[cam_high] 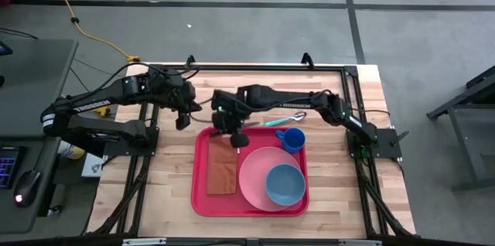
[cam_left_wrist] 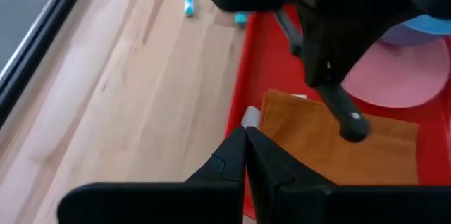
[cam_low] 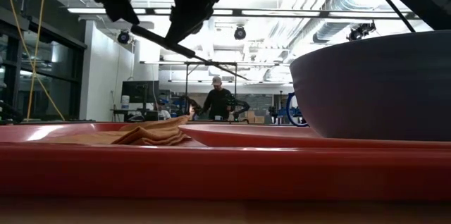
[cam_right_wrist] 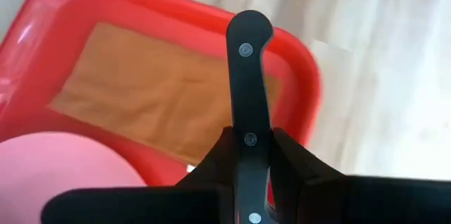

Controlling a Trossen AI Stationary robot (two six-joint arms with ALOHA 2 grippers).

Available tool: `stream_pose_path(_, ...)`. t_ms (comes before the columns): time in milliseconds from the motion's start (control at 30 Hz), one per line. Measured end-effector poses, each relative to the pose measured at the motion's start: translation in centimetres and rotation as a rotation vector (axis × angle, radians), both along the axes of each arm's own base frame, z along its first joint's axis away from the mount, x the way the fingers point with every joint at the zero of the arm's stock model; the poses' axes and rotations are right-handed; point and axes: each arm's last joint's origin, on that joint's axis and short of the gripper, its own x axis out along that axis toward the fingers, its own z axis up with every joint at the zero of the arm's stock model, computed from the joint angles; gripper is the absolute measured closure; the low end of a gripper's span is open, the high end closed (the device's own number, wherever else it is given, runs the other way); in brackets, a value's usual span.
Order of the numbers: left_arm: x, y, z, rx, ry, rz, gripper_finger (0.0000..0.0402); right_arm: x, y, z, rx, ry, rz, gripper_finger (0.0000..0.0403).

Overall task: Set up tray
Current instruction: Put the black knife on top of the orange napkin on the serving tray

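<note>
high view: red tray point(cam_high: 203, 199) at worktop centre; right hand point(cam_high: 237, 139) over its 11 o'clock corner. right wrist view: that hand clamps a black-handled knife point(cam_right_wrist: 248, 90) above the brown napkin point(cam_right_wrist: 155, 90), likely placing next. left wrist view: left hand point(cam_left_wrist: 246, 155) closed, empty.

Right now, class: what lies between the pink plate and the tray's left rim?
In the high view, the brown napkin lies flat on the tray floor, left of the pink plate.
</note>
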Motion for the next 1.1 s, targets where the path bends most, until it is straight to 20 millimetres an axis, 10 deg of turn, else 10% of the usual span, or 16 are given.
stream_pose_path(1100,0.9,0.1,-0.7,-0.059,0.039,-0.063,0.0357,-0.4,-3.5,0.1,-0.021,0.013,-0.113,0.0372)
